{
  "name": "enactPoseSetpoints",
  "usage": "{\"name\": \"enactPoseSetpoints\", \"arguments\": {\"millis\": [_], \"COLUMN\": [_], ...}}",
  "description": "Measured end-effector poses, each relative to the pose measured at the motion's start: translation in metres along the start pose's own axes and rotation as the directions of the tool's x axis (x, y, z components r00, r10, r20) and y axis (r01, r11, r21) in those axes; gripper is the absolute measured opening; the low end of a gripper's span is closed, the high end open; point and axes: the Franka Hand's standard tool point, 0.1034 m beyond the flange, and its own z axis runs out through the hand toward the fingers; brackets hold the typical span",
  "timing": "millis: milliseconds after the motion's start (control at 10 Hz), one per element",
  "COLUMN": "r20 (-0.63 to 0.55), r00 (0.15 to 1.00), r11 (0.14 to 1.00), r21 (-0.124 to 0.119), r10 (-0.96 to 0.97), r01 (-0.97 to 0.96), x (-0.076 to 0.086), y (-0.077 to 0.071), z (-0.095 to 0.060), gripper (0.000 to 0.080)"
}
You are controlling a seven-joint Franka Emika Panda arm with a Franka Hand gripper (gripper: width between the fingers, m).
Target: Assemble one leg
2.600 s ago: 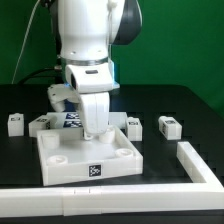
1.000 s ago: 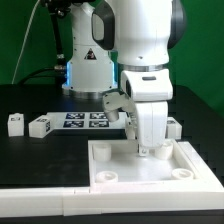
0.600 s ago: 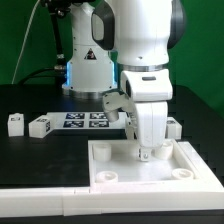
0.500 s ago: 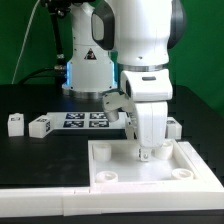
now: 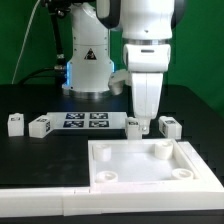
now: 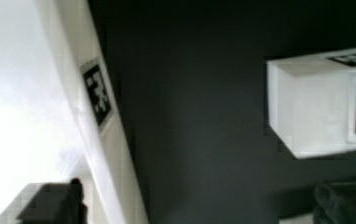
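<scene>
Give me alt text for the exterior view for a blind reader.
A white robot arm holds its fingers low over the black table, just beyond a white square tray, beside a tagged leg. More legs and a marker board lie nearby.

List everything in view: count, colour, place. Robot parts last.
leg: four, white, tagged; two at the exterior view's left of the marker board, two at its right
marker board: one, white with black tags; flat, middle back
tray: one, white, round corner sockets; front, exterior view's right
rail: one, white; along the front
table: one, black
arm: one, white; behind the tray
gripper: one, open, empty; beside a leg
</scene>
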Motion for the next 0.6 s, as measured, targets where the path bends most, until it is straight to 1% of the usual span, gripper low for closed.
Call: {"name": "enactPoseSetpoints", "arguments": {"millis": [100, 400, 600], "r20": [0.002, 0.001, -0.004], "r00": [1.0, 0.999, 0.968], "r11": [0.999, 0.999, 0.967], "r21": [-0.014, -0.012, -0.01], "r10": [0.03, 0.044, 0.253], "r01": [-0.03, -0.044, -0.253], "x": [0.0029, 0.0024, 0.0031], "y": [-0.0033, -0.0044, -0.0047], "z": [-0.0094, -0.0083, -0.0081], "gripper": [0.0648, 0.0648, 0.0648]}}
